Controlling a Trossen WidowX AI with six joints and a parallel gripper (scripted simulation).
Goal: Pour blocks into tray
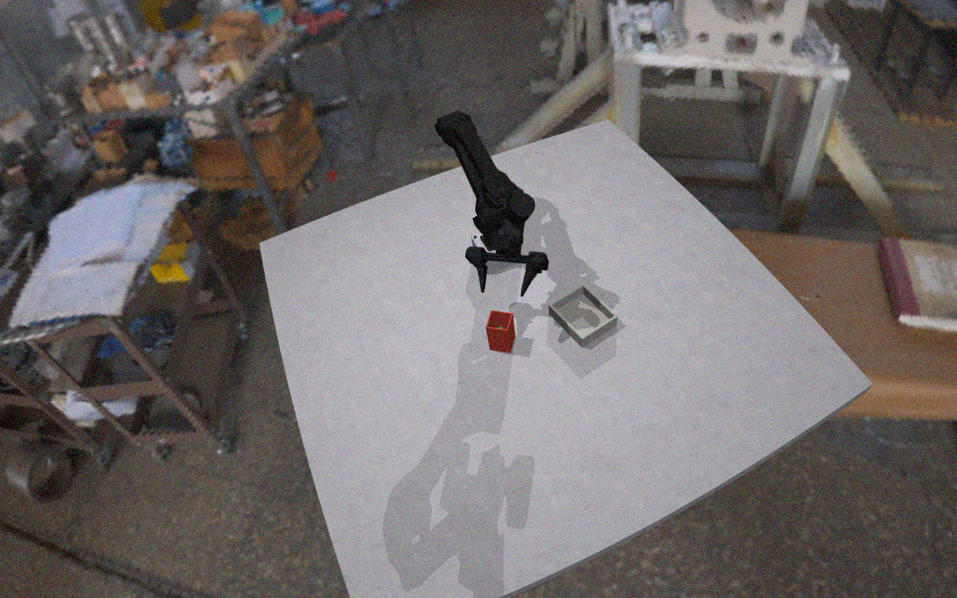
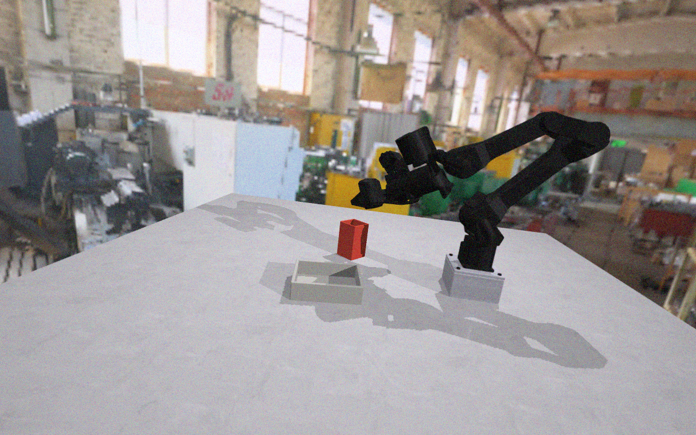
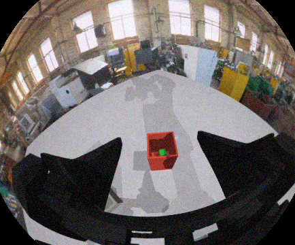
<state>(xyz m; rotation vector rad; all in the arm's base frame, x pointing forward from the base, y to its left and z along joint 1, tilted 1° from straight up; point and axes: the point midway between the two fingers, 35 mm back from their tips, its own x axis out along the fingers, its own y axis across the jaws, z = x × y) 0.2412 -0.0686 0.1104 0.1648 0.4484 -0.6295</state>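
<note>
cup [image 1: 500, 332] [image 2: 353, 239] [image 3: 162, 151] upright on pale table [image 1: 615, 446] [image 2: 231, 367] [image 3: 86, 126]; pincer [image 1: 503, 291] [image 2: 354, 202] [image 3: 160, 138] spread; cluttered workshop around (tall windows [image 2: 284, 46] [image 3: 122, 18] behind).

The black six-joint arm [image 1: 483, 174] [image 2: 530, 177] rises from its pale grey base [image 2: 475, 286], which in the exterior view stands toward the table's [image 1: 690, 431] [image 2: 177, 351] [image 3: 86, 126] right-hand far corner. Its elbow [image 2: 588, 134] is bent high, the forearm [image 2: 513, 141] sloping down to the wrist. The parallel-jaw gripper [image 1: 503, 293] [image 2: 354, 202] [image 3: 160, 138] hangs above the tabletop, inward from its upper edge in the top view, tilted downward, fingers spread wide with nothing between them.
</note>
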